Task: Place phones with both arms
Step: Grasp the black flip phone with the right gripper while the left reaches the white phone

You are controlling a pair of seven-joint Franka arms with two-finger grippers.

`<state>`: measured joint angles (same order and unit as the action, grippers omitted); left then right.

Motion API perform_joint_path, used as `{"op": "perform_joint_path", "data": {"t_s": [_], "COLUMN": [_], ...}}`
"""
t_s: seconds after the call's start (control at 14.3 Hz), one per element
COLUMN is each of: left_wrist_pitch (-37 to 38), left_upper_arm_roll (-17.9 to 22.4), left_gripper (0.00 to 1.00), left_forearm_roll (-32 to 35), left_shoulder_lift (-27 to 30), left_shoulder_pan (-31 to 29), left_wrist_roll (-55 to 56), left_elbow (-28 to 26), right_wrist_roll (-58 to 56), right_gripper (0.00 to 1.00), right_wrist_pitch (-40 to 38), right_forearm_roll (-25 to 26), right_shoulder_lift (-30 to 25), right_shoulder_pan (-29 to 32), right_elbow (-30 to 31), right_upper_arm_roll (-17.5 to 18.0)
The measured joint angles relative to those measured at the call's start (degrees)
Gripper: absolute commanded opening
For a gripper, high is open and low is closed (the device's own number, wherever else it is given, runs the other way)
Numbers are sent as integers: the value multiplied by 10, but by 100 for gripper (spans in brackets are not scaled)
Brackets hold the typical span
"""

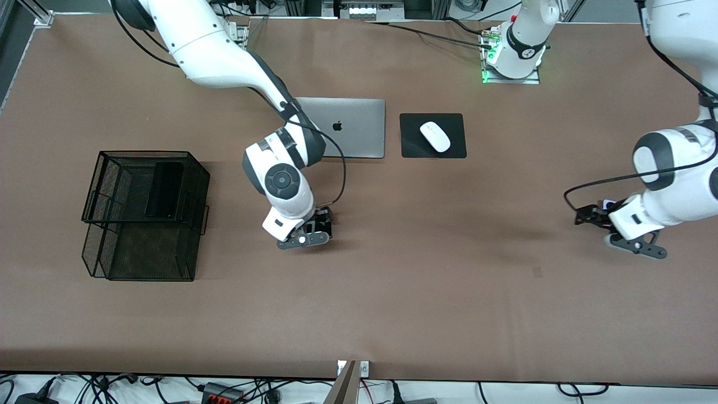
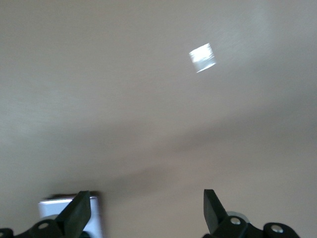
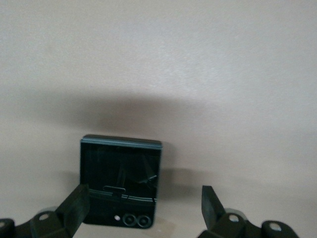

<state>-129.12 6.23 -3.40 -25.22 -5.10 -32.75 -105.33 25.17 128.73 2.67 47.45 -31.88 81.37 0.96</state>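
Right tool low over the desk, fingers spread wide, nothing between them. Small squarish black phone lies flat on the desk just beneath it, two round lenses at one edge; not gripped. In the front view this tool sits nearer the camera than the silver laptop, which is closed.

Left tool at the left arm's end of the desk, fingers also fully apart, empty. Lilac-white phone shows as a pale corner by one finger; contact cannot be told. Front view: left tool, phone mostly hidden.

Long black phone lies on the upper tier of a black mesh rack at the right arm's end.

White mouse on a black mat beside the laptop.
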Motion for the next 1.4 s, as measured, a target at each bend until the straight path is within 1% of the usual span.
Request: {"op": "perform_joint_path", "data": {"t_s": [0.21, 0.35, 0.49, 0.63, 0.84, 1.12, 1.4], "left_wrist_pitch": [-33, -60, -73, -83, -85, -85, -86], "left_upper_arm_roll": [-12, -36, -54, -63, -66, -67, -72], "left_gripper": [100, 100, 100, 100, 100, 100, 100], "left_forearm_roll": [44, 50, 50, 49, 46, 35, 30], "left_shoulder_lift": [-4, -15, -30, -41, -47, -67, -86], "left_shoulder_pan": [-29, -68, -103, -127, -154, -192, -198], "left_wrist_roll": [-59, -124, -152, -150, -147, -106, -74], "left_elbow": [-19, -24, -25, -25, -25, -27, -27], "right_wrist_roll": [26, 35, 36, 39, 48, 56, 58], "right_gripper": [100, 100, 100, 100, 100, 100, 100], "right_wrist_pitch": [33, 38, 39, 39, 48, 53, 53], "right_forearm_roll": [0, 0, 0, 0, 0, -2, -3], "right_shoulder_lift": [17, 25, 26, 27, 29, 32, 36], "right_shoulder_pan": [-5, -7, -8, -8, -9, -10, -11], "right_elbow": [-3, -4, -5, -5, -6, -15, -16], "right_upper_arm_roll": [0, 0, 0, 0, 0, 0, 0]}}
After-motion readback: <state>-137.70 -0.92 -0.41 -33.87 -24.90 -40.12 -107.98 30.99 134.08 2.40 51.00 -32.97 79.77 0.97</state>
